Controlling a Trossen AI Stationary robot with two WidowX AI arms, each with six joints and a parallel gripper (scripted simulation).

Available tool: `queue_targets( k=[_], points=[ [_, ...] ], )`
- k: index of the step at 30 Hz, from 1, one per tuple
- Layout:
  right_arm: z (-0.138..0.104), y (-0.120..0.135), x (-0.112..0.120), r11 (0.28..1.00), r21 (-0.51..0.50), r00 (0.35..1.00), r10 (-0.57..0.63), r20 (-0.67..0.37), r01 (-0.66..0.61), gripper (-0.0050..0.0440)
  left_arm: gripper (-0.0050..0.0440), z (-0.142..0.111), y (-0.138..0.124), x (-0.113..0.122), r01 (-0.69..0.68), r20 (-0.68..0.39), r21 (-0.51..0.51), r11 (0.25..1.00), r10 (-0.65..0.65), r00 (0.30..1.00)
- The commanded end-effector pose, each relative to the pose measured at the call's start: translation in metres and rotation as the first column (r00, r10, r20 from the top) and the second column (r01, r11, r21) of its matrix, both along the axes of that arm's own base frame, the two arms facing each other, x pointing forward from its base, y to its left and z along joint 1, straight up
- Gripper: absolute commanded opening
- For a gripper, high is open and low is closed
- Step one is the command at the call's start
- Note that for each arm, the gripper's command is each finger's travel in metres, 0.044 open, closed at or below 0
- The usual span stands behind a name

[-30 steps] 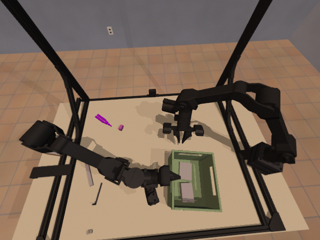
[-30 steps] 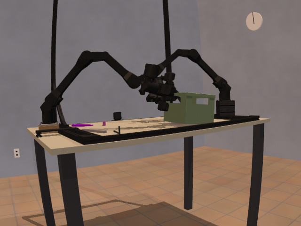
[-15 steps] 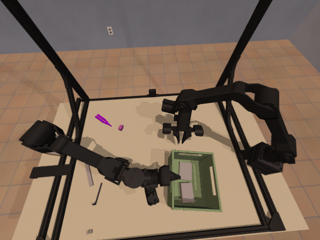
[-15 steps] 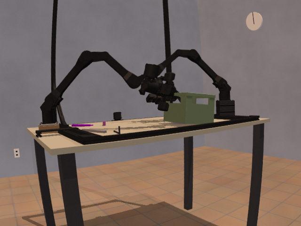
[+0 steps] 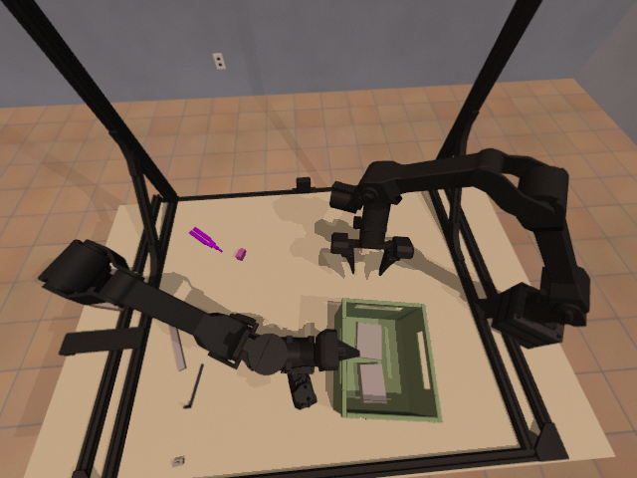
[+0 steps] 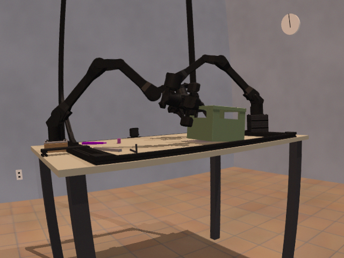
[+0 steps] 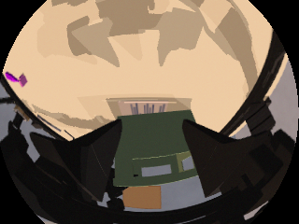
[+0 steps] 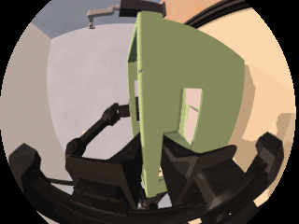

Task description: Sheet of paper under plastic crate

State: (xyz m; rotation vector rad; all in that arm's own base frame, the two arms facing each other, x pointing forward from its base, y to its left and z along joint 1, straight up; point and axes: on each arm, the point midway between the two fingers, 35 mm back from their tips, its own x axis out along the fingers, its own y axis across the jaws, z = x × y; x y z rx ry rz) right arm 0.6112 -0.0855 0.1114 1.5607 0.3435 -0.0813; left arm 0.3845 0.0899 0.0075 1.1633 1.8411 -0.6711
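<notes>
Near the worktop's [image 5: 148, 437] [image 6: 177, 160] left edge, top view, the rt arm [image 5: 154, 303] [image 6: 80, 86] reaches inward. A pale flat strip [image 5: 178, 350] [image 6: 110, 149] lies just past the lt rail, w/ a black L-shaped rod [image 5: 195, 385] [image 6: 136, 148] beside it & a small metal piece [image 5: 177, 460] down by the near-left corner. Toward the far-left corner: magenta two-pronged tool [image 5: 204, 239] [image 6: 93, 143] [image 7: 11, 77], then a small pink block [image 5: 240, 254] [image 6: 119, 141] [image 7: 22, 79] near its tip. Rt gripper [image 5: 357, 353] [image 8: 151, 136] is clamped on the upper part of the green crate's lt wall, one finger each side. Green plastic crate [image 5: 408, 370] [image 6: 227, 131] [image 7: 149, 135] [image 8: 163, 61] stands in the near-right part of the top, open side up, w/ two pale blocks [image 5: 369, 341] [image 5: 372, 382] inside. Whether its base is fully flat: can't tell. Lt gripper [image 5: 366, 272] [image 7: 152, 121] hangs above the tabletop between crate & far edge, fingers apart, nothing between; its arm [image 5: 557, 247] [image 6: 236, 77] comes from the rt edge. Sheet's spot: can't tell for sure; lt wrist view has a pale, grey-barred patch [image 7: 123, 107] right by the crate wall, ID unclear.

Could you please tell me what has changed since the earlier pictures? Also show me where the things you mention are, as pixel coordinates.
The left gripper [image 5: 367, 273] [image 7: 152, 123] has opened wider and shifted slightly away from the crate [image 5: 391, 417] [image 6: 227, 130] [image 7: 149, 135] [image 8: 210, 70] in the top view. The right gripper [image 5: 357, 353] [image 8: 149, 134] remains on the crate's wall; the crate looks unmoved.
</notes>
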Motion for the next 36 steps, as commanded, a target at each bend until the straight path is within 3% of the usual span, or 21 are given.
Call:
queue_targets(
  k=[1,3,36],
  points=[
    [0.0397,-0.0006,0.0045,1.000,-0.005,0.997,0.000,0.083,0.000,0.0000,0.0372,0.0017,0.0005,0.0004,-0.008,0.006,0.000,1.000,0.008,1.000],
    [0.0397,-0.0006,0.0045,1.000,-0.005,0.997,0.000,0.083,0.000,0.0000,0.0400,0.0017,0.0005,0.0004,-0.008,0.006,0.000,1.000,0.008,1.000],
    [0.0397,-0.0006,0.0045,1.000,-0.005,0.997,0.000,0.083,0.000,0.0000,0.0400,0.0017,0.0005,0.0004,-0.008,0.006,0.000,1.000,0.008,1.000]
  ],
)
